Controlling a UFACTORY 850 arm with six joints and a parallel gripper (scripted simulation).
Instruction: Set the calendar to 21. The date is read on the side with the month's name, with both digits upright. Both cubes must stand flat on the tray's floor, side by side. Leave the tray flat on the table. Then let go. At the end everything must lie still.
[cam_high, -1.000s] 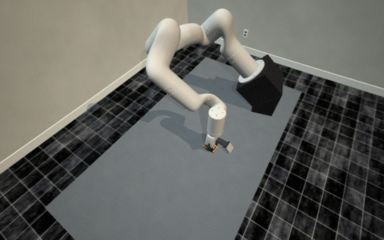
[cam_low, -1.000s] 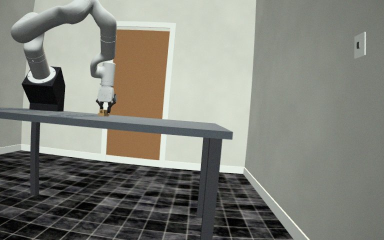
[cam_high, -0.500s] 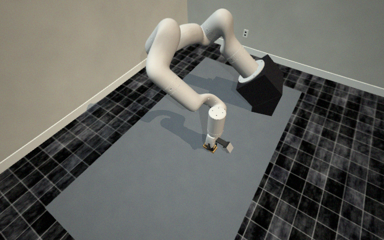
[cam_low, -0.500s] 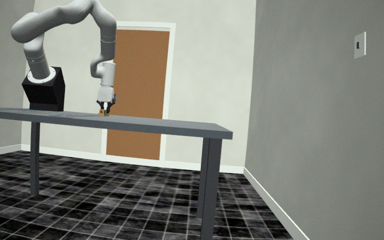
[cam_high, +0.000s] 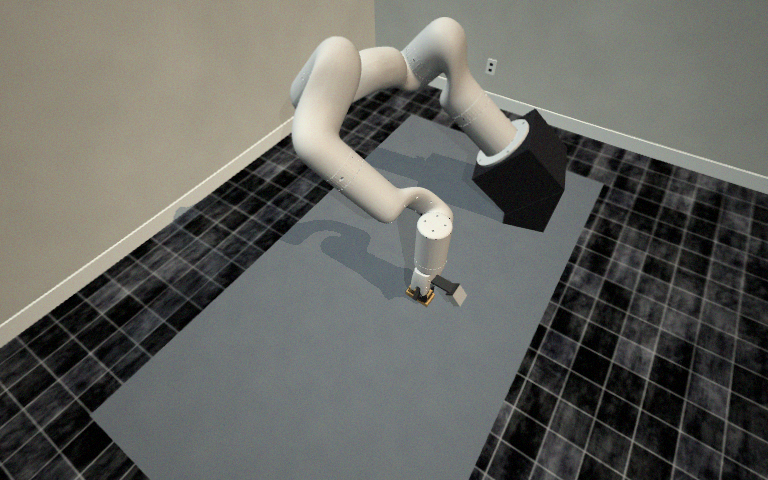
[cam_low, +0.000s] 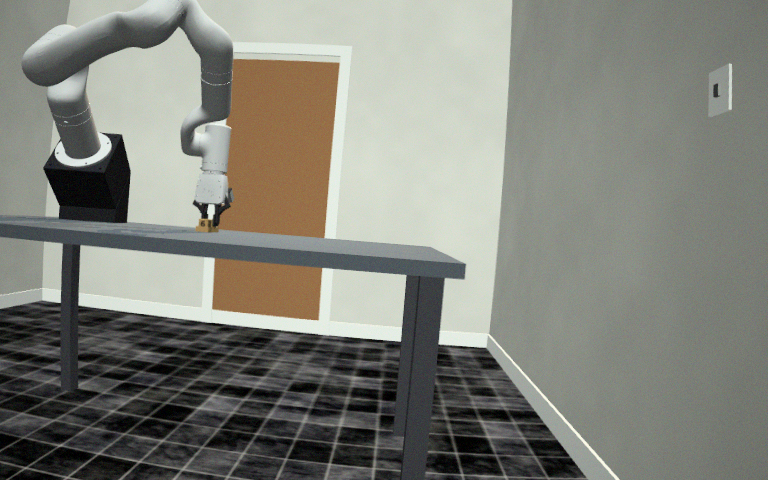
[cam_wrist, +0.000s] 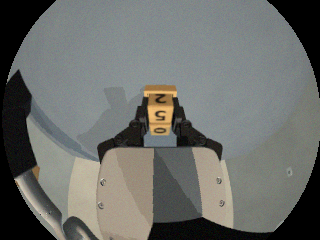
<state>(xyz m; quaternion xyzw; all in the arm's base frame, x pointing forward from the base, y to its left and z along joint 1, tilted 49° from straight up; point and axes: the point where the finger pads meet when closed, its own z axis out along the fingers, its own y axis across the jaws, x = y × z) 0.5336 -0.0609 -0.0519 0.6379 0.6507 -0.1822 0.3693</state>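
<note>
Wrist view: the gripper (cam_high: 421, 295) (cam_low: 210, 217) (cam_wrist: 160, 104) appears to pinch an orange-tan numbered cube (cam_wrist: 160, 115) by its sides; a skewed release could tip it or drag the tray.

Exterior: the wrist points straight down, fingertips at the shallow orange-tan tray (cam_high: 427, 304) (cam_low: 207, 230) (cam_wrist: 160, 89) on the bench (cam_high: 317, 362) (cam_low: 339, 251) (cam_wrist: 165, 45).

Top: the arm arches over, forearm slanting down.

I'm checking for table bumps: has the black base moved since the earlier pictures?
No. The base sits at the same place on the table in both outside views.
</note>
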